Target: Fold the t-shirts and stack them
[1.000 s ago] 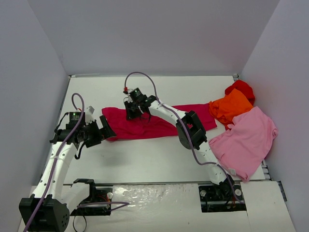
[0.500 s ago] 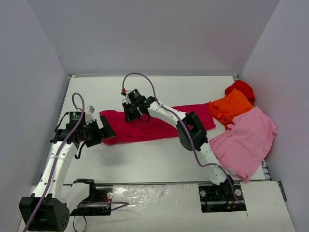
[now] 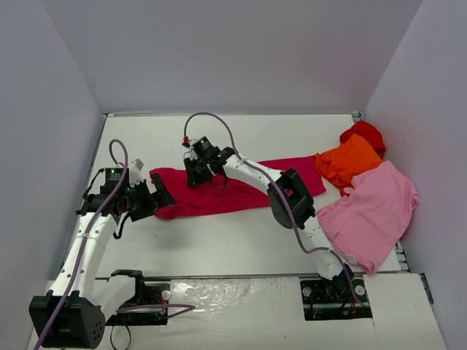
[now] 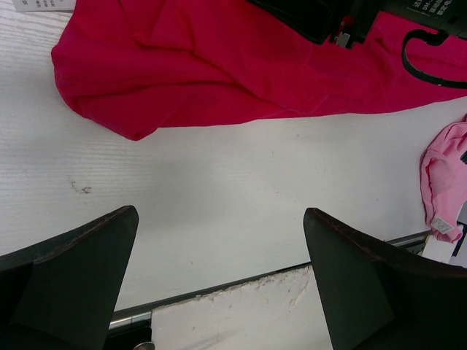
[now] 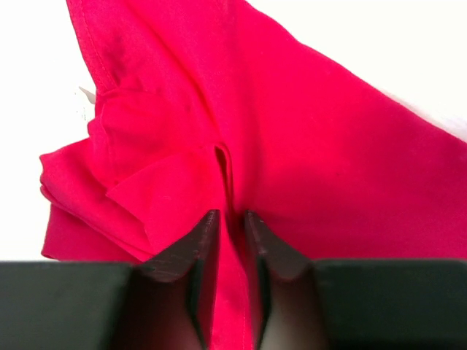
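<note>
On the left, the left gripper (image 3: 159, 195) is hovering low over the table (image 3: 219, 244) with its fingers standing wide apart and holding nothing. The rounded left end of the crimson shirt (image 3: 219, 198) is lying just beyond those fingers, so this arm is the nearer one to that end. The shirt is lying as a long narrow band in the middle of the table, its long axis running left to right, the right end a little farther from the bases. The right gripper (image 3: 195, 176) is reaching over the band's left part; its fingers (image 5: 204, 240) are nearly together and are pinching a raised ridge of cloth. At the far right, the orange shirt (image 3: 350, 164), the red shirt (image 3: 365, 133) and the pink shirt (image 3: 372, 211) are lying unfolded, overlapping one another.
</note>
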Action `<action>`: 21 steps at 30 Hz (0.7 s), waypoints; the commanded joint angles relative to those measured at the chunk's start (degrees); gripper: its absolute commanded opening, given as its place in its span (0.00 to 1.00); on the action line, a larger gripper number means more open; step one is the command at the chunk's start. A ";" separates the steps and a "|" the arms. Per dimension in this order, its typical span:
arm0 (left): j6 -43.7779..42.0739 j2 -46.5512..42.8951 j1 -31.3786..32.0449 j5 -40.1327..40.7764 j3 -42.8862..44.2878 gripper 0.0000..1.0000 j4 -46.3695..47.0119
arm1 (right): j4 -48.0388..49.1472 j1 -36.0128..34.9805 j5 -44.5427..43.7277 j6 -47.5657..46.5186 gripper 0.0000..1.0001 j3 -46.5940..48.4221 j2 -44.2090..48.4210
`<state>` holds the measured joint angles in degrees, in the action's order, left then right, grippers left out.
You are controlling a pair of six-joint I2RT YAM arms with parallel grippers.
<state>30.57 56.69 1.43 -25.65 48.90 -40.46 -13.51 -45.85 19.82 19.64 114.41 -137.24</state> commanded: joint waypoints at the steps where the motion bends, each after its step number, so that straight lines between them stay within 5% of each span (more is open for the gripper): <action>1: -0.16 0.09 -0.46 -0.81 0.85 0.97 1.97 | 1.12 -0.65 1.27 0.21 0.10 0.11 6.28; 4: -0.16 -0.06 -0.46 -0.78 0.85 0.97 1.99 | 1.15 -0.88 1.07 0.10 0.00 -0.09 6.51; 21: 0.11 0.70 -0.46 -1.08 0.50 0.97 3.20 | 1.21 -4.61 0.83 -0.57 0.00 -2.98 12.61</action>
<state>30.59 57.32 1.43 -25.67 48.75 -39.92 -13.72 -48.20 19.84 19.42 111.87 -133.38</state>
